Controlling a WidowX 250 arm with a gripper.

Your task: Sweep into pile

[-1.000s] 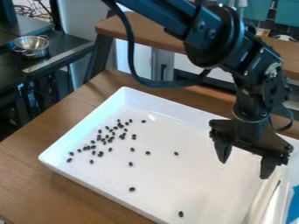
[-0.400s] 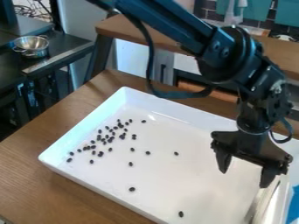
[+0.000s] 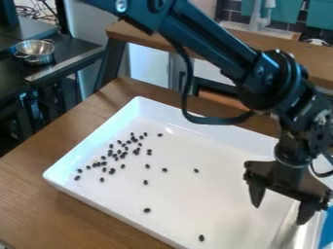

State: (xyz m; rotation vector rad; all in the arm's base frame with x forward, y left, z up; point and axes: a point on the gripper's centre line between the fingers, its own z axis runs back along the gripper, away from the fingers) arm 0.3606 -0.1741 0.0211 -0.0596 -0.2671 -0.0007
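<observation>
At the right side of the view, the gripper (image 3: 281, 214) hangs open over the right part of the white tray (image 3: 98, 206), its two fingers pointing down and apart. Small black beans (image 3: 122, 155) lie scattered toward the tray's back left, many of them loosely clustered. Other single beans are spread out: one (image 3: 195, 170) near the middle, one (image 3: 147, 210) toward the front and another (image 3: 201, 238) close to the front wall. A pale, long object (image 3: 286, 231) lies by the tray's right wall, just below the gripper and partly hidden by it.
The tray stands on a wooden table (image 3: 39, 194). Something blue (image 3: 327, 228) sits at the right edge beyond the tray wall. A metal colander (image 3: 35, 51) rests on a dark counter at the back left. A wooden shelf (image 3: 149, 36) runs behind.
The gripper has moved down and to the right across the view, staying open. The beans lie where they were.
</observation>
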